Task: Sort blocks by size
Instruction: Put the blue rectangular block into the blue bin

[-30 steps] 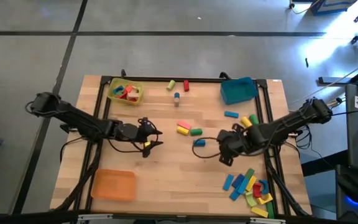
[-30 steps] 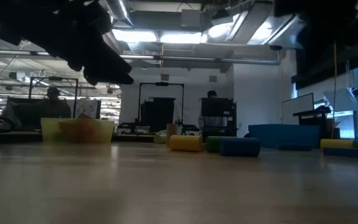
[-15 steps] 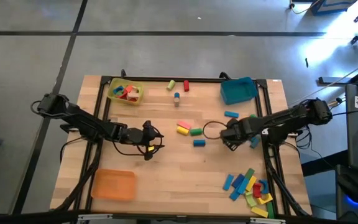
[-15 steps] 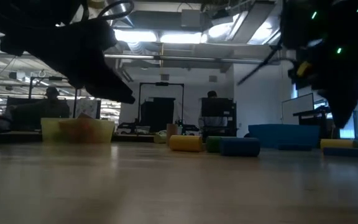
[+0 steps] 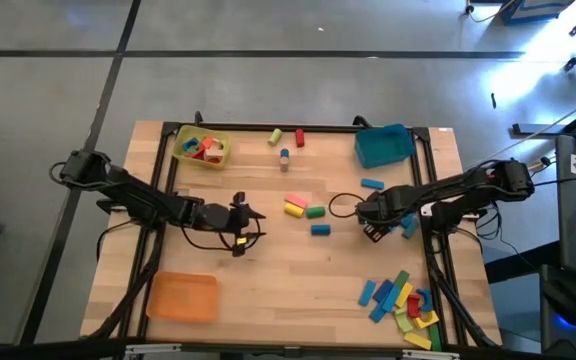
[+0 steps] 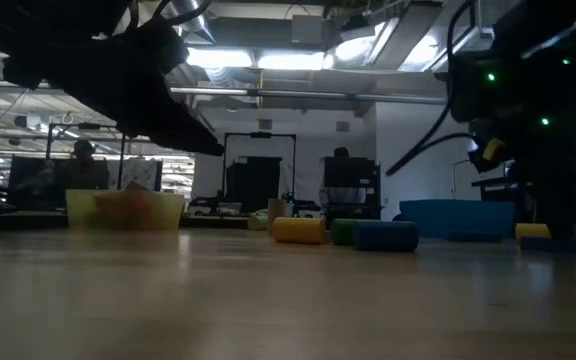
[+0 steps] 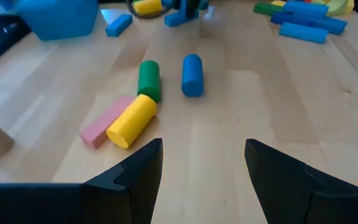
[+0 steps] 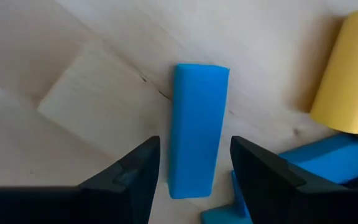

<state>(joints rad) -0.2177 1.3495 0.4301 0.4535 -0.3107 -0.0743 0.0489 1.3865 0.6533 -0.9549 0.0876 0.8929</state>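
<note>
Blocks are lying scattered across the table; a blue bar (image 8: pixel 197 127) is sitting between the spread fingers of the right gripper (image 8: pixel 194 165), evidently lined up for a pinch. The left gripper (image 7: pixel 202 163), also spread, is hovering near the yellow cylinder (image 7: pixel 131 120) at centre.

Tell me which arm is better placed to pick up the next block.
The right. Its claw is open and hangs directly over a blue bar, one finger on each side. The left claw, also open, is empty and farther from its nearest blocks, the yellow cylinder and pink bar.
</note>
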